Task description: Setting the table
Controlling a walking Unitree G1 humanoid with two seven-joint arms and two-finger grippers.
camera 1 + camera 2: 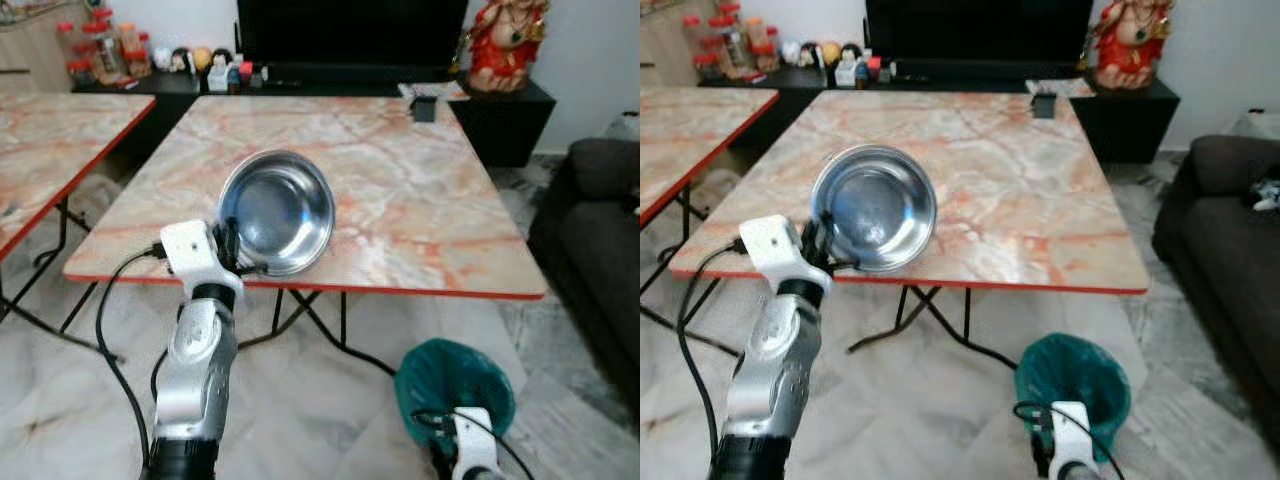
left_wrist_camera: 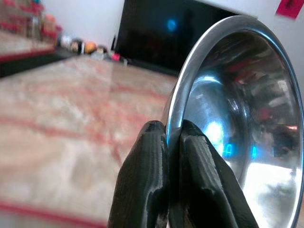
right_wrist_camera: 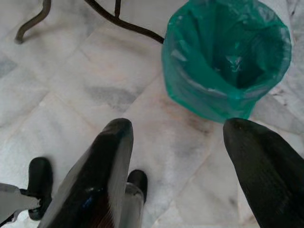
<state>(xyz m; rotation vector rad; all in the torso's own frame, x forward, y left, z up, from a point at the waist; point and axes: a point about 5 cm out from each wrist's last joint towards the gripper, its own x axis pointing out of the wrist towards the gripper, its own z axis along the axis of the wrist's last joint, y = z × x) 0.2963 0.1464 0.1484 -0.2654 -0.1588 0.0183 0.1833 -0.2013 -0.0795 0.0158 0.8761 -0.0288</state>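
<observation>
Left gripper (image 2: 172, 142) pinches a steel bowl (image 1: 277, 212) by its rim, tilted above the near edge of the marble table (image 1: 400, 190).
Gripped at the rim, the bowl can probably be lowered flat; right gripper (image 3: 190, 156) hangs spread and empty over the floor beside a green bin (image 3: 227, 57).

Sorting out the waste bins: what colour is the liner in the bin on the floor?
Green, a teal shade. The liner shows best in the right wrist view.

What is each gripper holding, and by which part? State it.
The left gripper pinches the steel bowl by its rim, one finger inside and one outside, tilted over the table. The right gripper hangs open, holding nothing.
</observation>
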